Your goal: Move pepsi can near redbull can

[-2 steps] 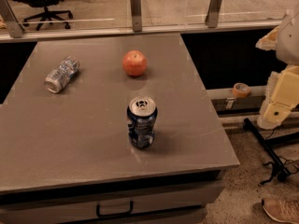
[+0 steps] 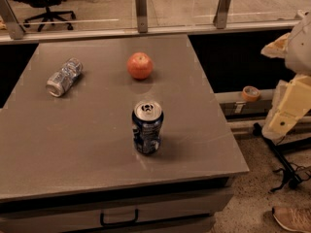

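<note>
Pepsi can (image 2: 147, 127): upright on the counter (image 2: 58, 149), front of centre, silver pull-tab top facing up. Nothing touches it.
Redbull can (image 2: 64, 76): lying on its side at the far left of the counter, silver end turned toward the front-left. Well apart from the pepsi can.
Apple (image 2: 140, 65): reddish-orange and round, behind the pepsi can toward the far edge, to the right of the redbull can and clear of both cans.
My gripper (image 2: 284, 114): off the counter, past its right edge, raised well above its height and well away from either can. It holds nothing. It is open.
Change since the earlier frame: none on the counter. Both cans and the apple sit where they were. My arm is in about the same place on the right.
Task status: pepsi can not yet near the redbull can.
Surroundings: orange tape roll (image 2: 250, 93) on the ledge to the right of the counter; a shoe (image 2: 293, 218) on the floor at bottom right; an office chair (image 2: 43, 1) beyond the glass partition (image 2: 182, 4).
</note>
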Controlling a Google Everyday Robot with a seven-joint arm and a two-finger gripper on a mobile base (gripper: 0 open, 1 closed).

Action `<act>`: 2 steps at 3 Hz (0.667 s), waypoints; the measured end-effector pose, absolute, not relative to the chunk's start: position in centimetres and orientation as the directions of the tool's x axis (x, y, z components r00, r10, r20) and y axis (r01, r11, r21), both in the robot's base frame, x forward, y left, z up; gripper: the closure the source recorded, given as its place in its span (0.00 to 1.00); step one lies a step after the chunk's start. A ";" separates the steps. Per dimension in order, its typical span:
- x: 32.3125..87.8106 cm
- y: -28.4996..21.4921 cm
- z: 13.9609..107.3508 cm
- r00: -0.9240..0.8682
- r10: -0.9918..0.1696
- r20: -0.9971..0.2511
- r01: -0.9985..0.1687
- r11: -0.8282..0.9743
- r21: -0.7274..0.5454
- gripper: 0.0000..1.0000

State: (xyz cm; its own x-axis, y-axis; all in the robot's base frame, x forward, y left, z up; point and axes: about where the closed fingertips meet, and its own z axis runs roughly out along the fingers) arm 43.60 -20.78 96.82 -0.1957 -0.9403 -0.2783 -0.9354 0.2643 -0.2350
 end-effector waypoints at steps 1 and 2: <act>43.2 -19.6 94.0 -0.116 -0.895 -0.430 -0.942 0.236 -0.238 0.00; 42.3 -16.8 92.2 -0.023 -0.819 -0.573 -0.953 0.192 -0.235 0.00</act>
